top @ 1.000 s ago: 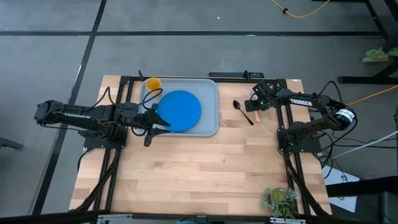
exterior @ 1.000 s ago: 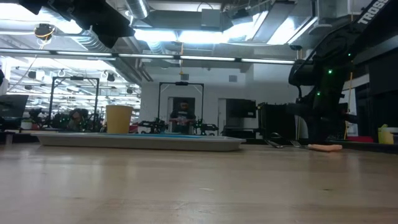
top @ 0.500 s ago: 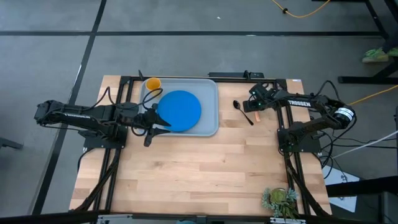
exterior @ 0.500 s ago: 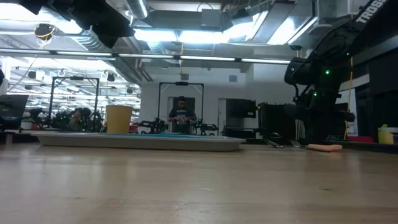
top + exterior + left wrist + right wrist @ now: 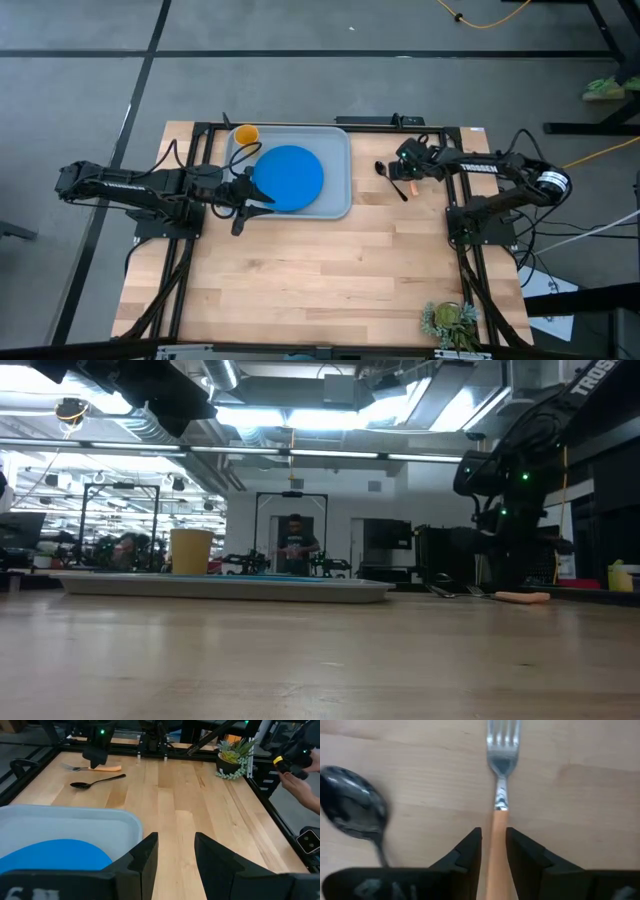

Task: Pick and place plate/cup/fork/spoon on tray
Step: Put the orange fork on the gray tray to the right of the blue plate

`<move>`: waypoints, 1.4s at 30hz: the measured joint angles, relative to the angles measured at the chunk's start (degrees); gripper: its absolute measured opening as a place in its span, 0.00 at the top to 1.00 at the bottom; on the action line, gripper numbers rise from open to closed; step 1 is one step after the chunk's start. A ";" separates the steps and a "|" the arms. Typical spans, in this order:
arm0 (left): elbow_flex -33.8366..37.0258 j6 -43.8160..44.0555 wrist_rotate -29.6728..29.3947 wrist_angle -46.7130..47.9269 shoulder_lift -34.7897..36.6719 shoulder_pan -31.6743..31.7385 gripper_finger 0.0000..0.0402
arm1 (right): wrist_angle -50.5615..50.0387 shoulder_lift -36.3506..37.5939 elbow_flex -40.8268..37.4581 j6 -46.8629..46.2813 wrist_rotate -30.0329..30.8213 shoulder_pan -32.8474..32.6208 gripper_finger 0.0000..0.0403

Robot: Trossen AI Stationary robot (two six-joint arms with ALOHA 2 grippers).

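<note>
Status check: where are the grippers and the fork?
Right gripper down over fork, fingers astride the orange handle. Spoon close beside. Left gripper open, idle at tray edge.
</note>
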State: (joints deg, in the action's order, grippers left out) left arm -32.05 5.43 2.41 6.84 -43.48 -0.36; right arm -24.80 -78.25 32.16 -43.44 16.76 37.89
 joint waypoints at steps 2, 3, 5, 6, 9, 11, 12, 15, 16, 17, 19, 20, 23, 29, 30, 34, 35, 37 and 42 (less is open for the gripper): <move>0.00 0.00 -0.02 -0.01 0.00 0.02 0.70 | -0.22 -0.88 -0.02 0.10 1.05 0.02 0.77; 0.00 0.00 0.00 0.01 0.00 0.00 0.70 | -0.12 -1.34 0.00 0.20 1.20 0.02 0.77; 0.00 0.00 -0.02 -0.01 0.00 0.01 0.70 | 0.42 -2.27 0.00 0.47 1.19 0.02 0.77; 0.00 0.00 0.00 -0.01 0.00 0.00 0.70 | 0.67 -2.88 0.00 0.61 1.16 0.02 0.77; 0.00 0.00 0.00 0.02 0.00 0.00 0.70 | 1.10 -4.93 0.23 1.00 0.98 0.04 0.77; 0.00 0.00 0.00 0.00 0.00 0.02 0.70 | 1.27 -5.83 0.32 1.54 0.96 0.04 0.77; -0.01 0.00 0.00 -0.01 0.00 0.01 0.70 | 1.20 -6.05 0.33 1.69 0.96 0.04 0.77; 0.00 0.00 0.00 -0.01 0.00 0.00 0.70 | 1.17 -5.85 0.27 1.10 0.54 0.08 0.77; 0.00 0.00 0.00 0.01 0.00 0.00 0.70 | 1.22 -5.66 0.25 0.78 0.40 0.11 0.77; 0.00 0.00 0.00 -0.01 0.00 0.01 0.70 | 1.26 -5.41 0.20 0.53 0.27 0.11 0.78; -0.01 0.00 0.00 0.00 0.00 0.00 0.70 | 1.27 -5.12 0.13 0.41 0.05 0.13 0.78; -0.01 0.00 -0.01 0.01 0.00 0.00 0.70 | 1.25 -4.97 0.12 0.24 -0.09 0.13 0.78; -0.01 0.00 0.00 -0.01 0.00 0.00 0.70 | 1.23 -4.75 0.09 0.10 -0.69 0.15 0.79; 0.00 0.00 0.00 0.01 0.00 0.02 0.70 | 0.75 -4.75 0.09 -1.09 -1.64 0.19 0.80; 0.00 0.00 0.00 -0.01 0.00 0.02 0.70 | 0.71 -4.75 0.09 -1.09 -1.68 0.19 0.81; -0.01 0.00 0.00 -0.01 0.00 0.01 0.70 | -0.95 -4.92 1.48 -0.75 -2.21 0.19 0.81; 0.00 0.00 0.00 -0.01 0.00 0.01 0.70 | -2.05 -5.04 2.30 0.02 -2.97 0.19 0.81; -0.01 0.00 0.00 -0.01 0.00 0.02 0.70 | -5.40 -5.10 4.83 0.59 -5.48 0.04 0.81; -0.02 0.00 -0.02 -0.01 0.02 0.02 0.70 | -8.52 -5.00 9.89 2.18 -3.34 -0.38 0.81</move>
State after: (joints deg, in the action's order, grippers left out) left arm -32.07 5.43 2.40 6.83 -43.46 -0.34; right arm -33.32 -83.25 42.05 -41.27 13.42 37.51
